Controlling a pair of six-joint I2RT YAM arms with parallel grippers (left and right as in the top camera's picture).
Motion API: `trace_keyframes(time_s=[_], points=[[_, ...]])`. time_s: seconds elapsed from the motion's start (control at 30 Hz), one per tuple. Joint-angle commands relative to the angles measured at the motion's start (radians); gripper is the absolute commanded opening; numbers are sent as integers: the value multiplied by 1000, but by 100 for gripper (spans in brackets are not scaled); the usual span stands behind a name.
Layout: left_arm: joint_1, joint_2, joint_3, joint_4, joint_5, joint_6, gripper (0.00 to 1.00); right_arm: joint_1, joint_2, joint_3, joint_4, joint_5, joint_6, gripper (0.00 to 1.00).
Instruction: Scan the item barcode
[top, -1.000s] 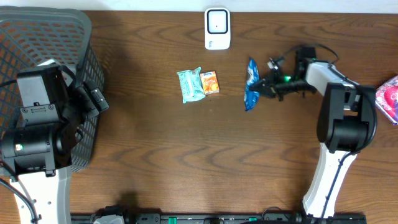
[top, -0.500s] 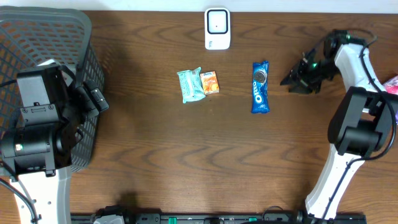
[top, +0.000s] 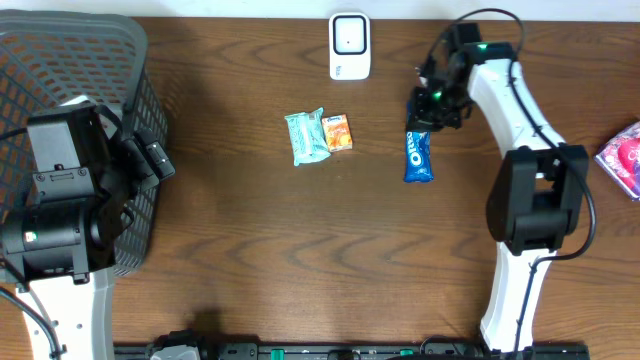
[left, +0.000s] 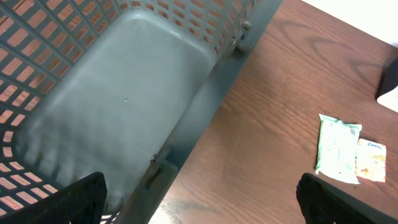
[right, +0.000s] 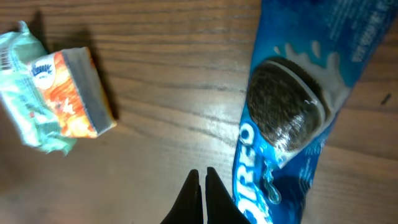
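The item is a blue Oreo packet (top: 418, 155) lying flat on the wooden table, label up. My right gripper (top: 432, 108) hovers over its far end, shut and empty. In the right wrist view the closed fingertips (right: 200, 180) sit just left of the Oreo packet (right: 298, 124), with nothing between them. The white barcode scanner (top: 349, 45) stands at the table's back edge, left of the right gripper. My left gripper (left: 200, 180) is wide open over the basket rim, far from the packet.
A grey mesh basket (top: 90, 60) fills the left side under the left arm. A pale green packet (top: 306, 135) and a small orange packet (top: 339, 131) lie mid-table. A pink item (top: 625, 155) sits at the right edge.
The right gripper let go of the Oreo packet, which now lies flat. It swung right, then came back over the packet's far end and shut. The left arm has not moved.
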Motion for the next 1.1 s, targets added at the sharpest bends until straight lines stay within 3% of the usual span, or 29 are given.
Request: trace_keyframes(time_s=[0.0,0.3,0.43,0.57,0.6,0.67,0.7,0.8,1.07], points=[[4,1,19,-3,-9,-5,98,21,-16,-45,8,189,74,1],[4,1,19,-3,-9,-5,98,1,-15,-233,58,283,107,1],[4,1,19,-3,-9,-5,98,-6,-24,-198,-26,394,153,2],[4,1,19,-3,-9,-5,98,-6,-31,-60,-144,414,142,26],[4,1,19,-3,-9,-5,98,-6,-31,-32,-163,414,133,36],[4,1,19,-3,-9,-5,98,-6,-31,37,-212,411,98,71],[4,1,19,-3,-9,-5,98,-6,-31,53,-227,411,82,76],[4,1,19,-3,-9,-5,98,-7,-30,54,-242,412,50,82],[4,1,19,-3,-9,-5,98,-24,-28,-100,-120,411,27,76]])
